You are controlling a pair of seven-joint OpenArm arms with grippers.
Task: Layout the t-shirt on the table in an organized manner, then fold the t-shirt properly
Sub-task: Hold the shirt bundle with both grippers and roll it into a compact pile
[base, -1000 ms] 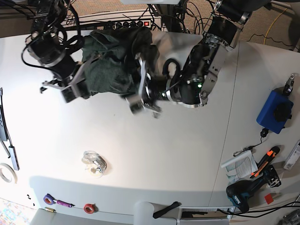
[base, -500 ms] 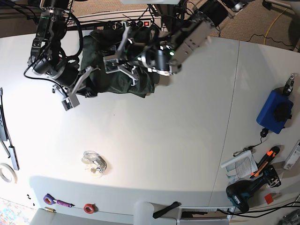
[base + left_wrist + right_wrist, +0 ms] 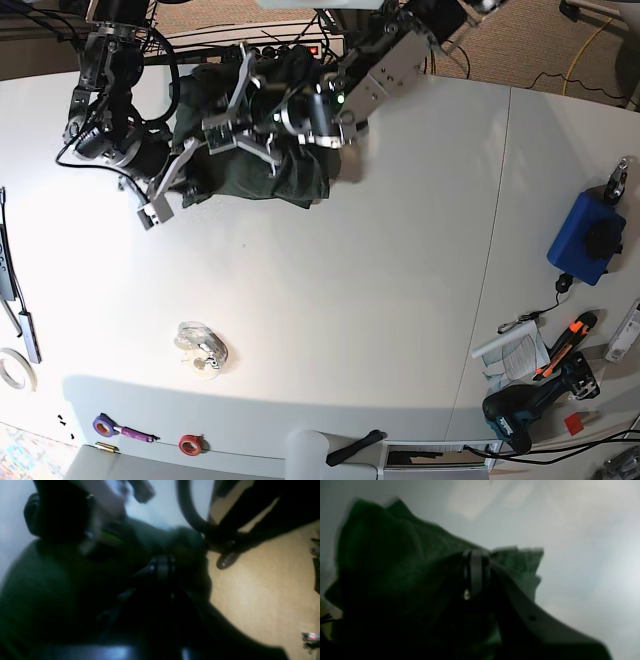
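While the t-shirt [image 3: 255, 150] sits bunched in a dark green heap at about eleven o'clock on the white table [image 3: 380, 300], close to the far edge, both arms crowd over it. From the base view, the right claw [image 3: 158, 205] hangs at the heap's nine o'clock side, and its wrist view shows the jaws pressed together with a fold of green cloth pinched between them (the picture is blurred, but the cloth clearly wraps the tips). Over the middle of the heap, the left claw [image 3: 240, 135] reaches in from the one o'clock direction; its wrist view is dark and smeared, yet the jaws read as closed with cloth gathered around them, so I judge it is gripping the t-shirt too.

Taking hold at two separate spots makes sense: a crumpled shirt can only be opened out by pulling two points apart, and the broad bare stretch of table toward six o'clock is probably where it should be spread. The layout step is barely begun, with no sleeve or hem I can pick out.

Small clutter lies well apart: a crumpled clear wrapper [image 3: 203, 350] near seven o'clock, and a blue box [image 3: 585, 238] and a drill [image 3: 525, 408] past the seam at the right edge
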